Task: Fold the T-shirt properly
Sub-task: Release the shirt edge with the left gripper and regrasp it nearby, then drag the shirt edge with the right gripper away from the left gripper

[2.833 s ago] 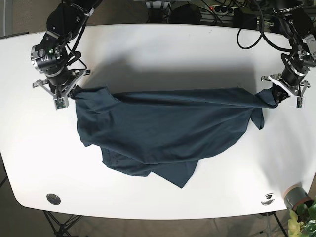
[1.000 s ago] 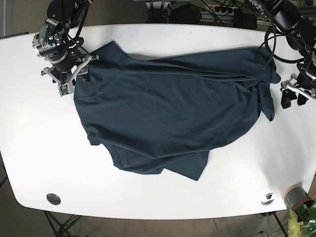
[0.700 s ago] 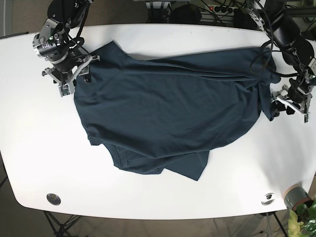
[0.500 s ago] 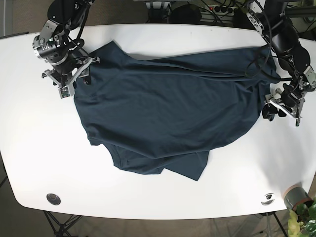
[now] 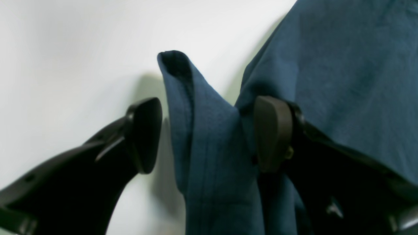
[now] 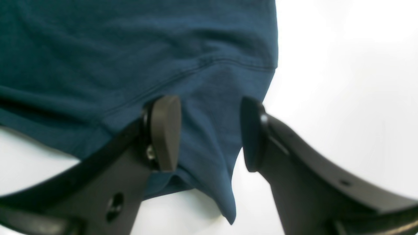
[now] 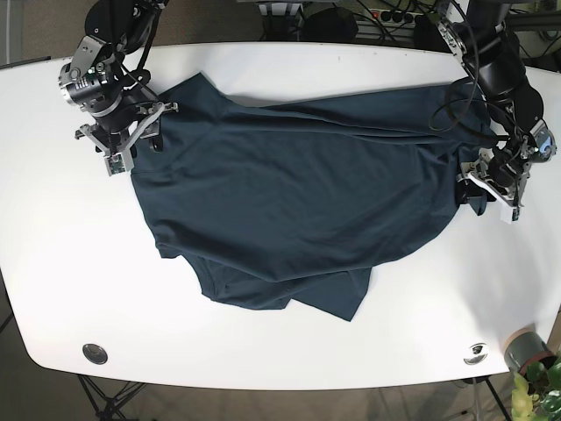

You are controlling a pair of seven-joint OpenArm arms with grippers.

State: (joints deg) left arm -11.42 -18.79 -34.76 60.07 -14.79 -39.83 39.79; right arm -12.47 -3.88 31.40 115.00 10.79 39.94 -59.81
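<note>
Shirt (image 7: 298, 210), dark blue, lies spread on the white table (image 7: 280, 351) with its long axis running across the base view, from the right gripper (image 7: 131, 145) at the upper left corner of the cloth to the left gripper (image 7: 478, 193) at the right edge. A narrower, rumpled part trails toward the near edge of the table, ending in a point at the middle.

In its wrist view the left gripper (image 5: 209, 133) has its jaws spread, with a raised fold of the shirt (image 5: 209, 147) standing between them; one pad touches the cloth, the other stands just clear of it. The right gripper (image 6: 210, 133) is also spread, straddling a hemmed corner of the shirt (image 6: 137, 55) without closing on it.

Against the picture from 2.8 seconds ago, the cloth has been carried toward the far side of the table and laid out wider. Both grippers, then clamped on the ends, have let go, and the left one has since come back in to the shirt's edge.
</note>
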